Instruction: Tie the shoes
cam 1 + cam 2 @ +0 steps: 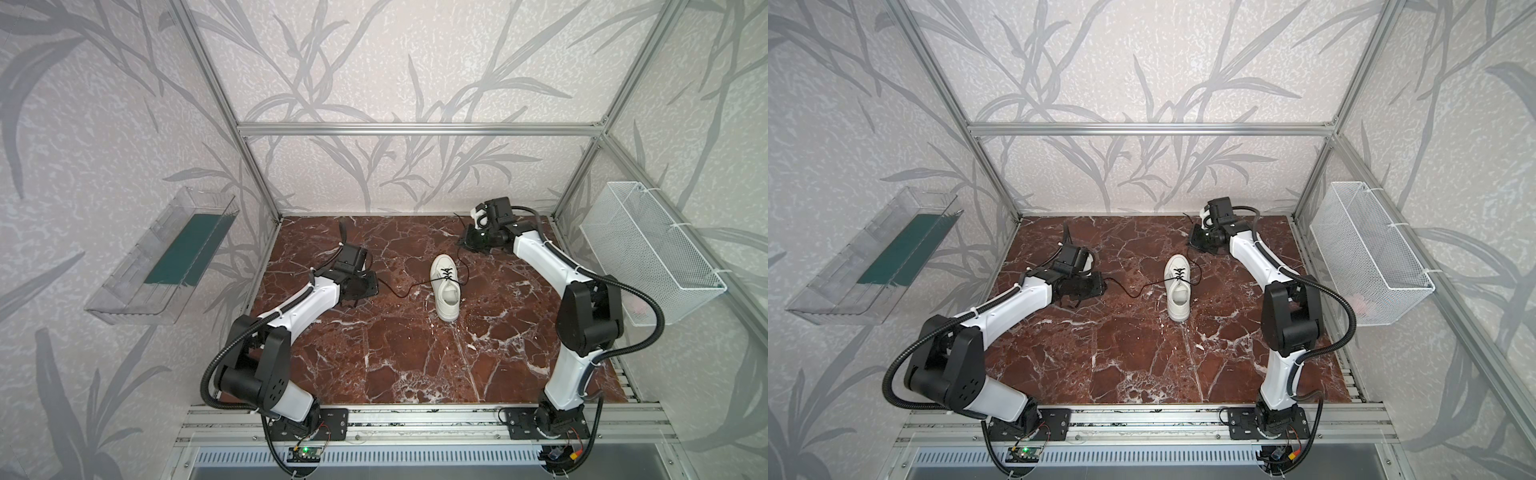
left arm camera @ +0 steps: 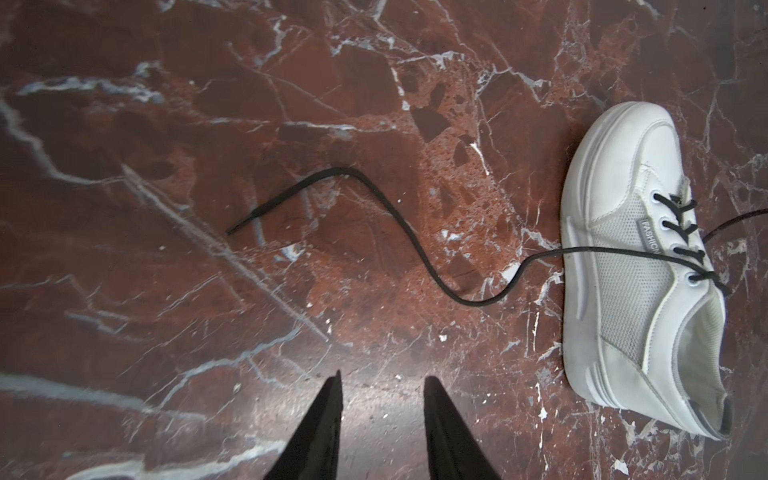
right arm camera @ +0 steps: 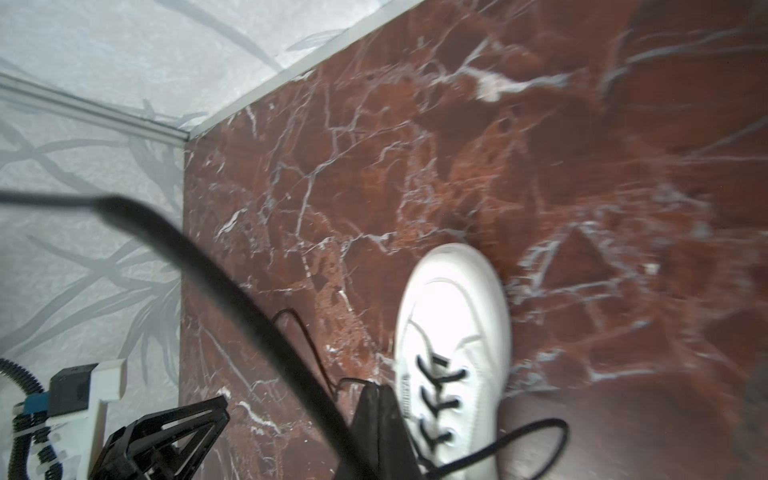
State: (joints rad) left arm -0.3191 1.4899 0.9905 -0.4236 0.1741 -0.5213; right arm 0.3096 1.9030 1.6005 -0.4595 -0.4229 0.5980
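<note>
The shoe is a white low-top sneaker with black laces, standing upright mid-table with its toe toward the back wall. One lace lies loose in a wavy line on the marble, its tip just in front of my left gripper. That gripper hovers left of the shoe, open, with only bare table between its fingers. My right gripper is beyond the toe, shut on the other lace, which runs slack from the eyelets up to it.
The red marble table ends at the back wall and aluminium frame posts. A white wire basket hangs on the right wall. On the left wall hangs a clear plastic bin.
</note>
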